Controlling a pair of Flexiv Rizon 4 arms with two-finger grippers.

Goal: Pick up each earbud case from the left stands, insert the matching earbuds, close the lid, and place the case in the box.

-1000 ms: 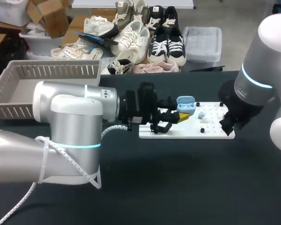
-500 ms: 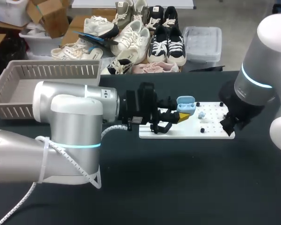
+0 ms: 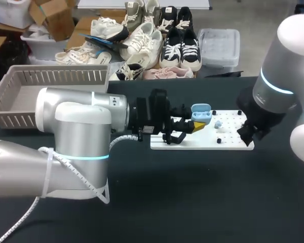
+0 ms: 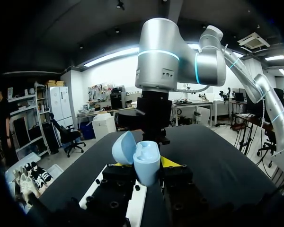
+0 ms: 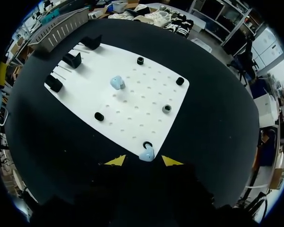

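Head view: the left gripper (image 3: pixel 194 126) carries the open blue earbud case (image 3: pixel 200 112), with the white board (image 3: pixel 192 143) beneath it. Left wrist view: its fingers pinch the case (lid raised). Right wrist view: the right gripper (image 5: pixel 143 161) is spread, with the near earbud (image 5: pixel 146 153) between its tips, untouched, and the far earbud (image 5: pixel 117 83) well ahead.

The earbud case (image 4: pixel 146 161) between the yellow-tipped jaws of the left gripper (image 4: pixel 143 163) is pale blue, lid and body alike. Between the yellow tips of the right gripper (image 5: pixel 144 161) sits a pale blue earbud (image 5: pixel 146 153). Ahead of it, a second earbud (image 5: pixel 117 82) of the same blue lies on a white board (image 5: pixel 132 109) patterned with rows of small holes. The board carries black pegs (image 5: pixel 99 116) and black stands (image 5: pixel 72 60). The table (image 5: pixel 217 118) is black.
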